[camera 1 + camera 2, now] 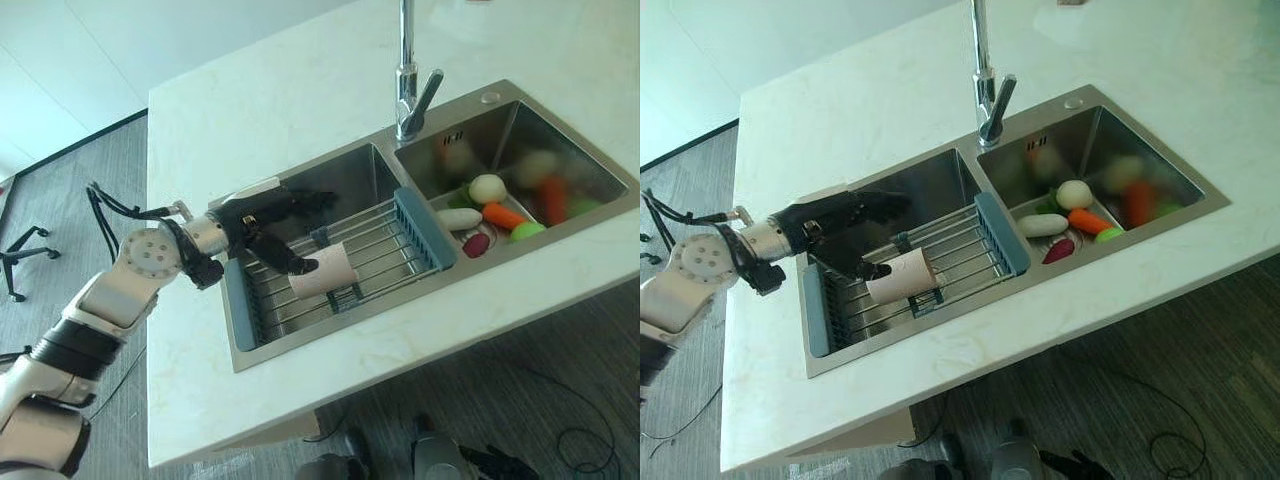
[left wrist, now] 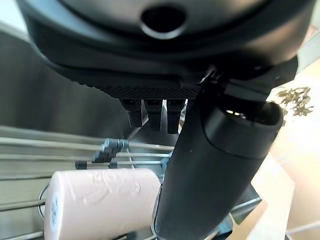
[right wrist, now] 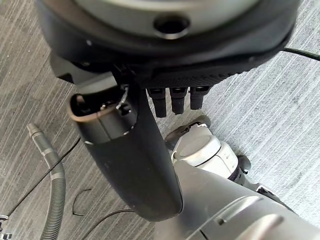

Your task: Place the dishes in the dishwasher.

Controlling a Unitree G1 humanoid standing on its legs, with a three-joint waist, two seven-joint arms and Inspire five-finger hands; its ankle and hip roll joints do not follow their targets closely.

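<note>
So we've got the left hand (image 1: 262, 222) over the sink (image 1: 350, 170) in the worktop (image 1: 270, 90), fingers straight and apart, thumb above a pink cup (image 1: 325, 270) lying on its side on the wire rack (image 1: 385, 245). Right hand (image 3: 135, 150) hangs over the floor, fingers relaxed, empty.

One white bench (image 1: 300, 90) holds one steel sink with two basins (image 1: 520, 130); one tap (image 1: 408, 70) stands behind the divider; one wire rack with blue ends (image 1: 400, 240) spans the left basin; one pale pink cup (image 1: 322, 272) lies on it; the right basin holds several toy foods, among them one orange carrot (image 1: 503, 215), one white round piece (image 1: 487, 188), one white long piece (image 1: 458, 219), one green piece (image 1: 527, 230); two robot hands, the left robot hand (image 1: 262, 222) over the rack, the right robot hand (image 3: 150, 150) above the floor.
</note>
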